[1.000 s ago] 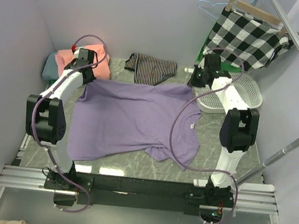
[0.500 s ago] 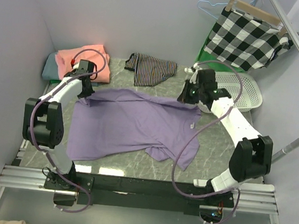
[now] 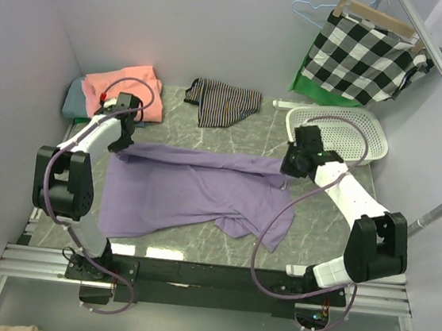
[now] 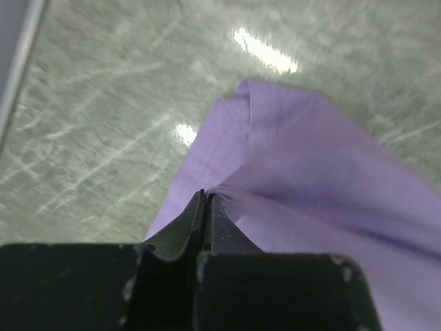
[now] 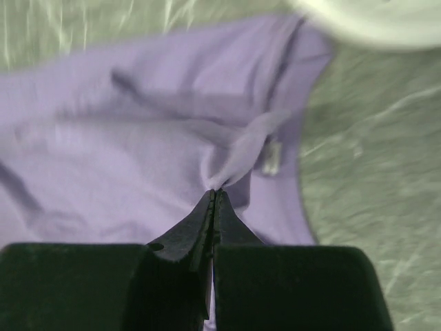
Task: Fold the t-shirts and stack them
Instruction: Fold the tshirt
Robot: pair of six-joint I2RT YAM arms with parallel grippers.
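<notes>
Left claw and right claw each pinched fully closed on the purple shirt. Its far edge has been dragged nearer than before, folding it over mid table.

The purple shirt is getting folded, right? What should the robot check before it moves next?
1. Left fingers shut on the purple shirt at its edge: ok.
2. Right fingers shut on the shirt beside the neck tag: ok.
3. Held edge stretched straight between both grips: ok.
4. Shirt's near side lying flat: not ok, it is crumpled.
5. Striped cloth apart from the shirt: ok.
6. White basket clear of the right arm: cannot tell.
</notes>
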